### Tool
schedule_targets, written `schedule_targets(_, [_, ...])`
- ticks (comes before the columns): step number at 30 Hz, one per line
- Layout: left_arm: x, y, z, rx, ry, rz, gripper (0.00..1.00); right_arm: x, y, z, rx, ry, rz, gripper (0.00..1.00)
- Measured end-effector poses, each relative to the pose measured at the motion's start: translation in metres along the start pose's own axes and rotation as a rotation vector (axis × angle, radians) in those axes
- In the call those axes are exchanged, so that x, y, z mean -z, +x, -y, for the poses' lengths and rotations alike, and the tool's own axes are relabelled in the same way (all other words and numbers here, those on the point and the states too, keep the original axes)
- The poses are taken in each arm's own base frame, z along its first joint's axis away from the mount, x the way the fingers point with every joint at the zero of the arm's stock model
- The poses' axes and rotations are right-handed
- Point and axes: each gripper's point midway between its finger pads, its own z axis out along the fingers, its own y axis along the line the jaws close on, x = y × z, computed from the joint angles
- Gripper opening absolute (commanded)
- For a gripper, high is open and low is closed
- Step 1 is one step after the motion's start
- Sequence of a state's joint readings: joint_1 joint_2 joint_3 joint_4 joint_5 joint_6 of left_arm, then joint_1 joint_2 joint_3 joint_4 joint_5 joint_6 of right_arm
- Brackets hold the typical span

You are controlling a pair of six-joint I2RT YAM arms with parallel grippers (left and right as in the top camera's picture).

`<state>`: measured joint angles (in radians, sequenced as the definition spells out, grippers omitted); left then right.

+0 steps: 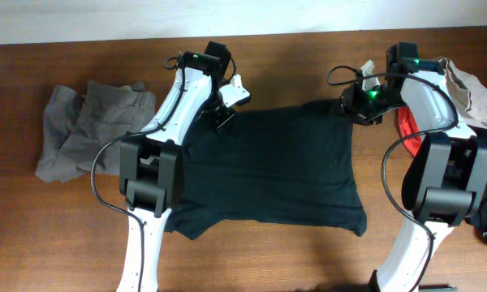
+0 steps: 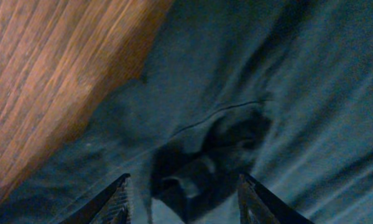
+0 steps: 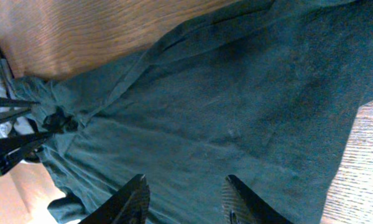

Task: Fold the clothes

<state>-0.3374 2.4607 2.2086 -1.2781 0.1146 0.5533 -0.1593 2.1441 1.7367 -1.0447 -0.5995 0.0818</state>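
Wide wooden worktop [image 1: 292, 57] fills the shot, and the black T-shirt [image 1: 268, 170] lies spread flat across its middle. That's the piece in play, I reckon, laid open so a fold can start from a clean sheet. Off to the left, close beside it, the grey trousers [image 1: 89, 122] lie rumpled. At the right edge there's a heap of beige and red pieces [image 1: 471, 93] beside the right arm's base. Both look parked out of the way, prob. waiting their turn. Now the arms: one at each far corner of the shirt, which makes sense, since two corners worked together keep the edge straight. Right tool [image 3: 183, 200] sits at the far right corner, jaws apart, shirt running flat underneath, nothing pinched btwn them as far as the wrist view shows. Left tool [image 2: 185, 200] is down at the far left corner, right where cloth meets bare wood. Its jaws are also parted, w/ a small dark pucker of cloth [image 2: 202, 165] bunched btwn the tips, and I see no squeeze on it. That pucker is the worry. Closing on a bunch rather than a flat hem could skew the fold. Early stage, I'd say, w/ no fold made yet.
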Motion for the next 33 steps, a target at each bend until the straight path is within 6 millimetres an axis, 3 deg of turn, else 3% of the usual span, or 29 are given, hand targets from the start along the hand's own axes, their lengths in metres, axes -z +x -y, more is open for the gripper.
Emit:
schedule_targets(2, [-0.004,0.003,-0.003,0.003,-0.002,-0.011,0.52,0.000,0.000,0.000,-0.001,0.000,0.000,0.43])
schedule_targets(4, [-0.010,0.006,-0.006,0.009,0.002,-0.026,0.44,0.000,0.000,0.000,0.000,0.000,0.000,0.43])
schedule_targets(6, [-0.015,0.009,-0.006,0.011,0.009,-0.039,0.31,0.000,0.000,0.000,0.000,0.000,0.000,0.43])
schedule_targets(8, [-0.017,0.012,-0.004,0.007,0.019,-0.049,0.11,0.000,0.000,0.000,0.000,0.000,0.000,0.43])
schedule_targets(11, [-0.016,0.017,0.001,0.006,0.040,-0.071,0.01,0.000,0.000,0.000,-0.001,0.000,-0.001,0.43])
schedule_targets(19, [-0.006,0.033,0.017,0.019,0.107,-0.139,0.01,0.000,0.001,0.000,-0.002,0.000,-0.002,0.43])
schedule_targets(27, [0.026,0.030,0.041,0.036,0.214,-0.109,0.01,0.000,0.001,0.000,-0.002,0.001,-0.003,0.43])
schedule_targets(33, [0.033,0.029,0.065,0.047,0.317,-0.104,0.04,0.000,0.001,0.000,-0.002,0.000,-0.003,0.43])
